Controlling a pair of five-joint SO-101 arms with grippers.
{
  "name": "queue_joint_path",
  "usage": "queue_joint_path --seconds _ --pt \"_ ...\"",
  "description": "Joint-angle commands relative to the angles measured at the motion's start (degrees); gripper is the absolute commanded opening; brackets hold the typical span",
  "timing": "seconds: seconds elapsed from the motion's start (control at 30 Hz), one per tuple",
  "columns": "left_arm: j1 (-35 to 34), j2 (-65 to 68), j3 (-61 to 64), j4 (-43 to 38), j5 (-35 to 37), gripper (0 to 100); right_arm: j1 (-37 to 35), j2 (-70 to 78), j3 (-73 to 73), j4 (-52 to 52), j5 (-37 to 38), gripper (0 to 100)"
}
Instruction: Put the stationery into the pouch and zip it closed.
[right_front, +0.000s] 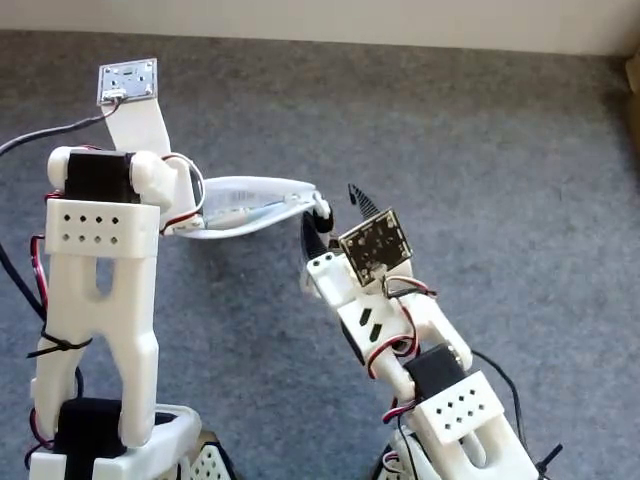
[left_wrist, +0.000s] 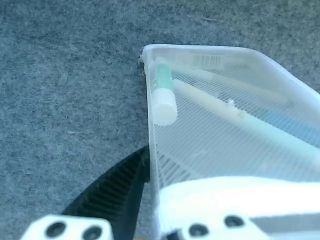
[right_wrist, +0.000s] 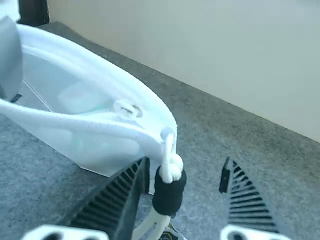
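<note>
My left claw (left_wrist: 152, 175) is clamped on one end of the pouch (left_wrist: 225, 140), which sits between my two arms over the grey carpeted table (right_front: 500, 150). A green-banded glue stick (left_wrist: 162, 90) and a pen (left_wrist: 240, 117) lie inside it. My right claw (right_wrist: 186, 167) stands open at the pouch's other end, fingers either side of the black zipper pull (right_wrist: 169, 192), and the mouth gapes unzipped.

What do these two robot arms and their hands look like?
The left arm and right arm are white plastic shells around black motor blocks, dotted with small round holes. Red and black wires loop past the joints. Each wrist carries a small square circuit board. The right hand has black ribbed fingers; the left hand shows one too.
</note>
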Motion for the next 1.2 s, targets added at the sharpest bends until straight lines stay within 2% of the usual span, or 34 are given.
queue_joint_path --seconds 0.0,0.33,1.0,1.17 --pt "0.31 0.92 0.84 -0.26 -0.26 1 0.48 -1.8 -0.66 -1.27 -0.35 21.3" --pt "0.31 0.92 0.84 0.0 -0.26 1 0.57 7.52 -2.15 -1.63 -0.35 21.3" --pt "0.31 0.92 0.84 -0.26 -0.26 1 0.66 7.25 -2.68 -1.36 -0.18 21.3" --pt "0.31 0.92 0.84 -0.35 -0.35 1 0.48 1.01 -2.51 -1.27 -0.09 21.3"
